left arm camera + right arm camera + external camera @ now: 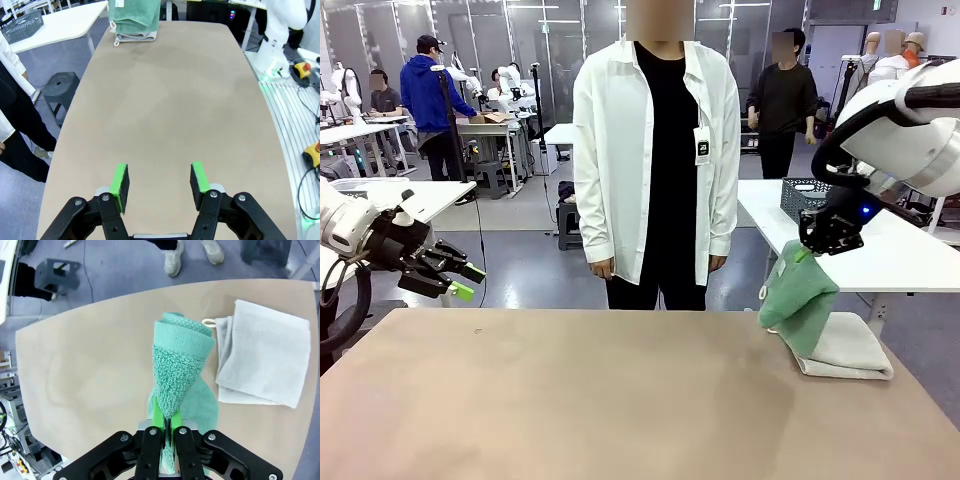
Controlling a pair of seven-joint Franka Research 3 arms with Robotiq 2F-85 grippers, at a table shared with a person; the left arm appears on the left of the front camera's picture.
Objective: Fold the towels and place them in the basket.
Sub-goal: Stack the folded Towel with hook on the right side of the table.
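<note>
My right gripper (807, 252) (167, 419) is shut on the top of the mint green towel (800, 300) (180, 355). That towel hangs bunched, with its lower end touching the off-white towel (850, 350) (265, 355). The off-white towel lies folded at the table's far right, its little loop (208, 322) pointing toward the green one. In the left wrist view both towels, green (134, 12) and off-white (135, 36), show at the far end of the table. My left gripper (468, 282) (159, 177) hovers open and empty above the table's left end. The basket is in view.
The tan table (570, 400) is bare across its middle and left. A person in a white shirt (655, 160) stands at the far edge, arms down. A grey mesh crate (805, 197) (22, 27) sits on a white side table behind. A dark stool (62, 85) stands on the floor.
</note>
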